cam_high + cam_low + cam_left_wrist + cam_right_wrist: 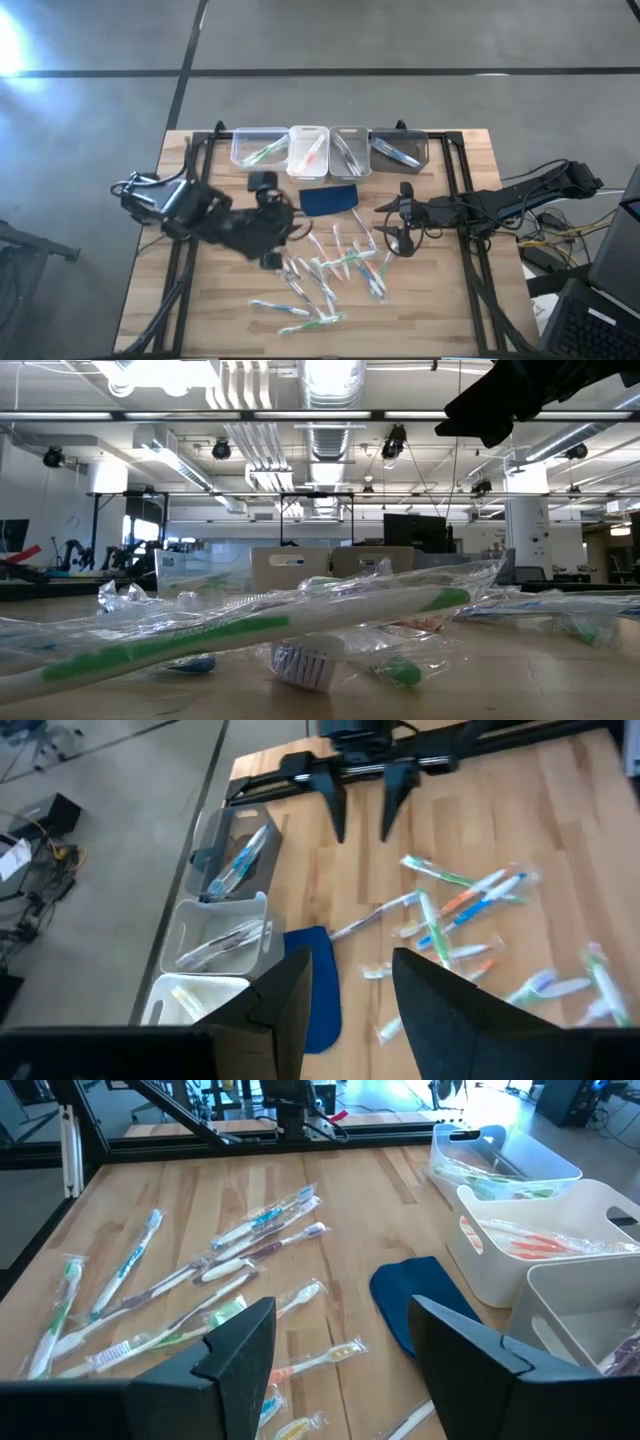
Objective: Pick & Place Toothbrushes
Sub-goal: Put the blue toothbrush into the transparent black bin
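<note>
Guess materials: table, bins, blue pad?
Table: wood, matte, plank seams and grain visible. Bins: likely plastic, translucent to white, smooth moulded rims. Blue pad: dull dark blue, soft-looking with rounded corners, maybe foam or rubber; can't tell.

I can't make out any readable text, label, brand or number from here. The wrappers on the toothbrushes (pixel 190 1285) show none (nor do the bins (pixel 330 150) beyond them), and the room behind offers no legible signs.
</note>
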### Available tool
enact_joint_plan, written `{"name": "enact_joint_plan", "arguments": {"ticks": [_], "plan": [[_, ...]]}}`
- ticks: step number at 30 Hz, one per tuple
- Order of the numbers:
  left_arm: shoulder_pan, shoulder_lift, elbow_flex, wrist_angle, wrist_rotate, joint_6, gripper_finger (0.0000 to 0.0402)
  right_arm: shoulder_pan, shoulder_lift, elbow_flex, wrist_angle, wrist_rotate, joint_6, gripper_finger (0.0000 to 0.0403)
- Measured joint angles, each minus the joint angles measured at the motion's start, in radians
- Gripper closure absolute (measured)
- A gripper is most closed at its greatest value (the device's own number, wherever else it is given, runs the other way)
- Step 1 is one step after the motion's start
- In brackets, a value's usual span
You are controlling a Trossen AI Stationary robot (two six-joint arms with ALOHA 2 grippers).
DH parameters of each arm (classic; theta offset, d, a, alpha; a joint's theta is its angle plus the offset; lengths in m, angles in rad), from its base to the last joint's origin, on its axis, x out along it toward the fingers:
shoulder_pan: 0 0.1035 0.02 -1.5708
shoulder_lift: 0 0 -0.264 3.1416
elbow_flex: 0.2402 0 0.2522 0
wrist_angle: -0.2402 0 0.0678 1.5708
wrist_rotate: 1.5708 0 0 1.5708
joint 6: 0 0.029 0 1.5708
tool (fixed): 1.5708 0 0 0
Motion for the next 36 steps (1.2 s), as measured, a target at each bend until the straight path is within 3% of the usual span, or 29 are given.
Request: {"name": "enact_joint_plan", "arguments": {"ticks": [8,16,36], "plan": [[-0.143,-0.058,-0.144,-0.013,-0.075,-0.124,0.0255,0.0,0.0,0.0,0.015,0.0,0.001,0.0168],[-0.223,-0.131,-0.388,0.009,-0.156,-0.244,0.0255,0.0,0.0,0.0,0.058,0.0,0.019,0.014],[-0.228,-0.489,-1.05,0.214,-0.056,-0.536,0.0255,0.0,0.0,-0.001,0.058,0.0,0.023,0.0085]]}}
